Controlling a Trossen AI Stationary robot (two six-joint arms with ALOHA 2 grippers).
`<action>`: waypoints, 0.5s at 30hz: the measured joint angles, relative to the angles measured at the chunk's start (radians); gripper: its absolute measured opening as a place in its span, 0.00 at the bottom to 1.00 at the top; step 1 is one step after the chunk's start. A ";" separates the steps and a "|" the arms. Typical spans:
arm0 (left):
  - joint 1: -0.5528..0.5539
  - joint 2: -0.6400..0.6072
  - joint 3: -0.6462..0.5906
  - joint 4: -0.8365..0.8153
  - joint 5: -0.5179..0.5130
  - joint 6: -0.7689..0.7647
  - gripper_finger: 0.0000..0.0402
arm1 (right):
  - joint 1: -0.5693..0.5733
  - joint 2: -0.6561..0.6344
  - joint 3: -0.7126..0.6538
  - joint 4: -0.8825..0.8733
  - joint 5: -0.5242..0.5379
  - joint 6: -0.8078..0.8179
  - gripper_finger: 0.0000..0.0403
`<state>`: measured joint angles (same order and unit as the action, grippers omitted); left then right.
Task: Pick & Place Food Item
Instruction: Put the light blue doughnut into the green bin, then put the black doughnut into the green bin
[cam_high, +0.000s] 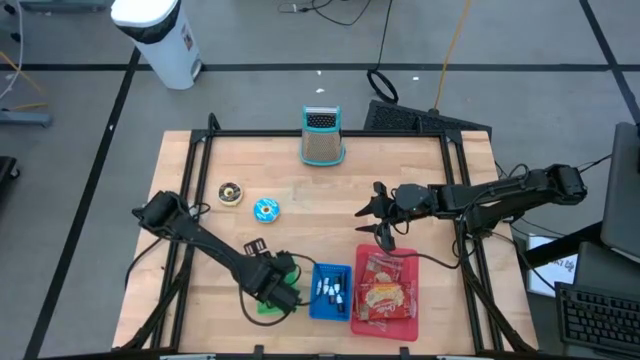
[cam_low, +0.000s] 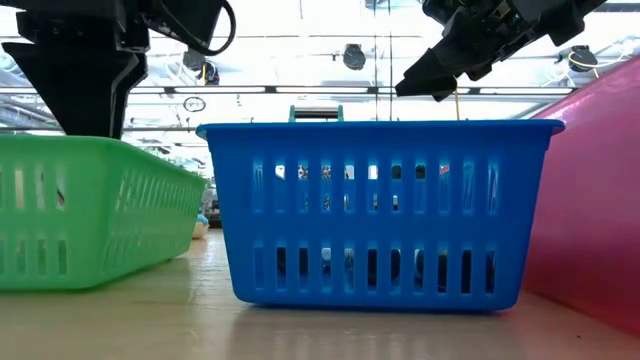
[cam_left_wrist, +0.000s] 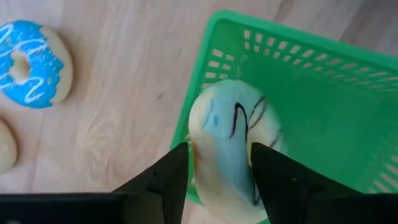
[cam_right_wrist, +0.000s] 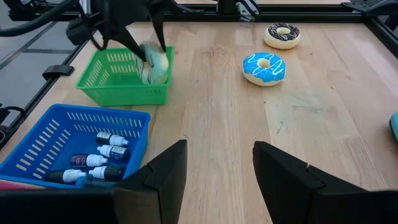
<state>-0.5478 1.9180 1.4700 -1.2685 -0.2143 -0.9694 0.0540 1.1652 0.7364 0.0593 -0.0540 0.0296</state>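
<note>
At the left of your wooden worktop (cam_high: 300, 200), the left gripper (cam_left_wrist: 217, 171) hangs over the green slotted plastic basket (cam_high: 272, 303). Its jaws stand on either side of a pale blue-iced doughnut with dark squiggle lines (cam_left_wrist: 233, 140), which leans on edge against the basket's back wall. Whether the fingers (cam_left_wrist: 161, 180) press it or have just let go, you cannot tell: the lower part of the doughnut is hidden behind them. From above, the arm covers most of that basket, so the doughnut cannot be seen there.

Farther back on the worktop lie a blue-iced doughnut with white stripes (cam_high: 265, 209) and, just beside it, a cream doughnut with dark topping (cam_high: 231, 194), which the left wrist view cuts off to a sliver.

Next, in the middle, you have the blue slotted plastic basket (cam_high: 330, 290) holding several small bottles (cam_right_wrist: 99, 158) lying on their sides; their labels are too small to read. At the back edge stands a teal-rimmed box grater (cam_high: 322, 136).

To the right, the red tray (cam_high: 385, 290) holds packaged snacks, hard to make out. The right gripper (cam_high: 372, 218) hovers above the worktop just behind it, jaws partly open and holding nothing.
</note>
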 joint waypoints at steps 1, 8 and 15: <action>0.003 -0.001 0.000 -0.010 0.004 -0.007 0.44 | 0.000 0.000 0.000 0.000 0.000 0.000 0.42; 0.009 -0.041 0.001 -0.028 0.009 -0.014 0.45 | 0.000 0.000 0.000 -0.005 0.000 0.000 0.42; 0.010 -0.166 0.001 -0.097 -0.050 -0.041 0.45 | 0.000 0.000 0.000 -0.013 -0.001 0.012 0.42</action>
<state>-0.5379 1.7524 1.4708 -1.3650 -0.2639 -1.0103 0.0544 1.1652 0.7364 0.0467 -0.0547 0.0411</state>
